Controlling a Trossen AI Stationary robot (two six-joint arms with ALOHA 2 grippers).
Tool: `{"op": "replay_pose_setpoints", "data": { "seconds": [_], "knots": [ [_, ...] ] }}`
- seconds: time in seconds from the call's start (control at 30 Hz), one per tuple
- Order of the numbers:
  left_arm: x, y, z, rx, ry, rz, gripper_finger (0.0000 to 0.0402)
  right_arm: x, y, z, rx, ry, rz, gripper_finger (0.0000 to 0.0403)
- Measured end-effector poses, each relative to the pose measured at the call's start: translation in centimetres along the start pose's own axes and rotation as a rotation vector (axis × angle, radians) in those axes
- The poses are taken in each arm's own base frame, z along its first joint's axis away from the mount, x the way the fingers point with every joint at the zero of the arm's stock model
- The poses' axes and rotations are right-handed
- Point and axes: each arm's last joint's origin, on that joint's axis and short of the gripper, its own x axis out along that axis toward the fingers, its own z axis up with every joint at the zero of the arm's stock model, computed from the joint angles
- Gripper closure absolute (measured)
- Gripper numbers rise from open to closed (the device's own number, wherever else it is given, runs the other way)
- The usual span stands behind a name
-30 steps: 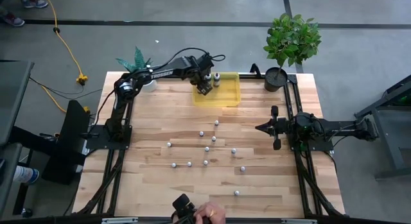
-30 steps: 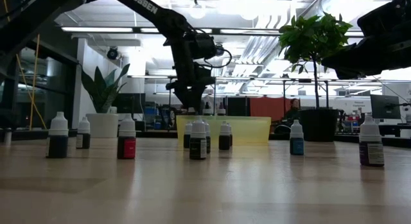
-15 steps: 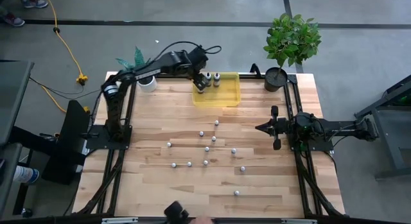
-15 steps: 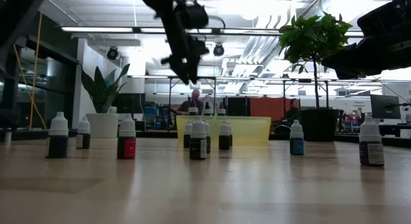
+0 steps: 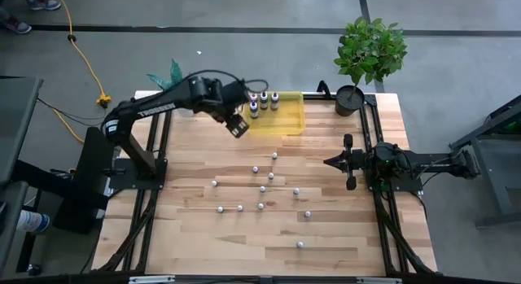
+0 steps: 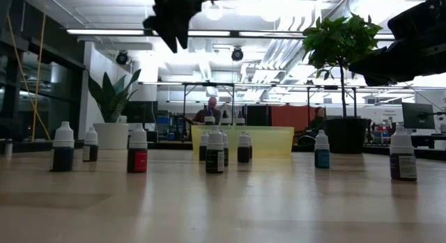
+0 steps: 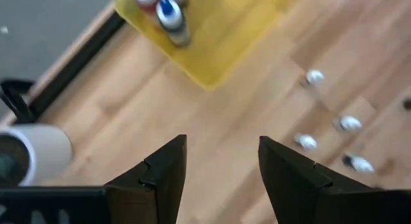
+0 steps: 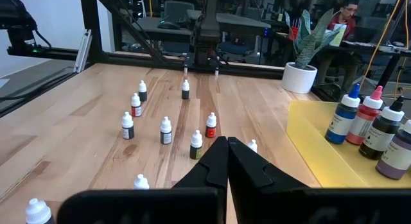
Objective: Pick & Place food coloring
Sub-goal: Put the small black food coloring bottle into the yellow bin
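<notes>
Left hand (image 5: pixel 237 126) moved off yellow tray (image 5: pixel 286 121) | open, empty; right hand (image 8: pixel 226 161) shut

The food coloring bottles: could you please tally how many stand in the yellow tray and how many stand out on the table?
Larger bottles in the yellow tray: 4
Small bottles on the table: 11
Total: 15
</notes>
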Motion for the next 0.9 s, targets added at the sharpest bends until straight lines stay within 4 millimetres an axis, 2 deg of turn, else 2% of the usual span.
{"op": "replay_pose_setpoints", "data": {
  "seconds": [0.13, 0.23, 0.43, 0.67, 0.9],
  "knots": [
    [-0.1, -0.8, -1.7, 0.004, 0.079, -0.006, 0.0218, 0.0, 0.0, 0.0, 0.000, 0.000, 0.000, 0.0402],
    [0.5, -1.2, -3.7, -0.007, 0.117, -0.038, 0.0218, 0.0, 0.0, 0.0, 0.000, 0.000, 0.000, 0.0402],
    [3.2, -2.2, -8.8, -0.104, 0.142, -0.169, 0.0218, 0.0, 0.0, 0.0, 0.000, 0.000, 0.000, 0.0402],
    [6.0, -3.1, -14.6, -0.146, 0.286, -0.099, 0.0218, 0.0, 0.0, 0.0, 0.000, 0.000, 0.000, 0.0402],
    [7.5, -4.5, -17.7, -0.088, 0.314, -0.111, 0.0218, 0.0, 0.0, 0.0, 0.000, 0.000, 0.000, 0.0402]
  ]
}}
